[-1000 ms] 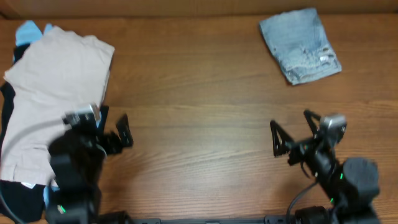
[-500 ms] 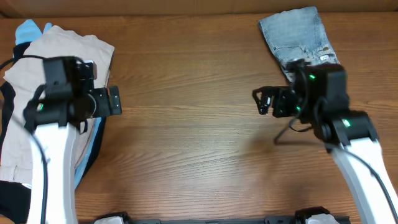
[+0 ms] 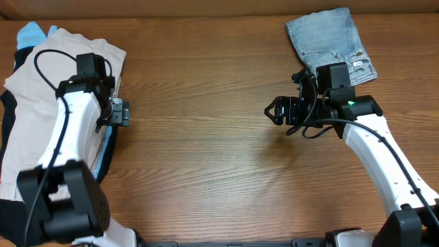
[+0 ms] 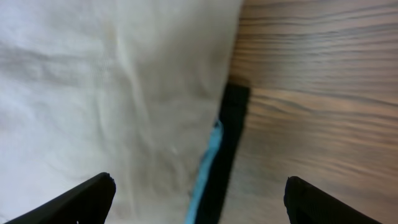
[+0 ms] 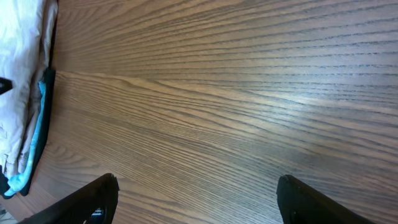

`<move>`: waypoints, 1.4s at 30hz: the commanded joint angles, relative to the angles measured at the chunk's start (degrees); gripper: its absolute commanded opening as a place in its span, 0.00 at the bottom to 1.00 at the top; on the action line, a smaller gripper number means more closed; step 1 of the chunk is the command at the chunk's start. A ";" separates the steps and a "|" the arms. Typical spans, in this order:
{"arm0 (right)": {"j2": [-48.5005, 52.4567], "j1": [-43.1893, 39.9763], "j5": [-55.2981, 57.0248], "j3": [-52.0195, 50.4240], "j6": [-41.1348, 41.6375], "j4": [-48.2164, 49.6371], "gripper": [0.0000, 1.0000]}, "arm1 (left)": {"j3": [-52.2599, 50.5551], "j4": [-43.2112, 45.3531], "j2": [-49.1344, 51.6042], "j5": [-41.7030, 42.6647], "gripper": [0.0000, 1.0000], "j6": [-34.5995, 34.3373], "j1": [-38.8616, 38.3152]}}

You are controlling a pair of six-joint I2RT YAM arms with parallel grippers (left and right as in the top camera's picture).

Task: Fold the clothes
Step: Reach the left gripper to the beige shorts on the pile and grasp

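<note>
A: "Checking overhead: both arms now swung out. The left gripper [image 3: 118, 112] is at the edge of the cream fabric pile [image 3: 62, 75], the right gripper [image 3: 274, 110] near the folded pale denim [image 3: 329, 48]."

B: "Wrist views?"

A: "Left wrist: spread wide, empty. Right wrist: spread wide over the brown wooden bench [image 5: 217, 93]. Pick-up judged next."

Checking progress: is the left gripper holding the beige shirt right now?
No, the left gripper is open over the edge of the beige shirt, fingers wide apart and gripping nothing.

The gripper [image 4: 199, 183], jaws wide apart, hovers over a cream garment [image 4: 112, 81] and table [image 4: 323, 93].
</note>
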 commanded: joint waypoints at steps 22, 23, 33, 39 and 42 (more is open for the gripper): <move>-0.26 -0.15 0.20 1.11 1.73 3.61 0.68 | 3.72 7.15 10.62 -9.90 0.04 -1.66 0.11; -0.39 -0.15 0.15 1.38 1.77 3.72 0.62 | 7.58 2.10 10.54 -9.66 0.04 -2.86 -0.76; -2.23 -1.51 1.51 15.76 1.73 -11.43 0.53 | 34.45 -23.89 10.54 13.14 0.04 -2.91 -13.64; -2.45 -6.12 5.66 26.77 1.46 -25.99 0.53 | 35.47 -21.49 11.23 29.79 0.04 -6.16 -25.11; -2.71 -9.46 7.54 30.36 1.05 -30.01 0.54 | 35.47 -17.68 12.55 31.91 0.04 -8.59 -31.15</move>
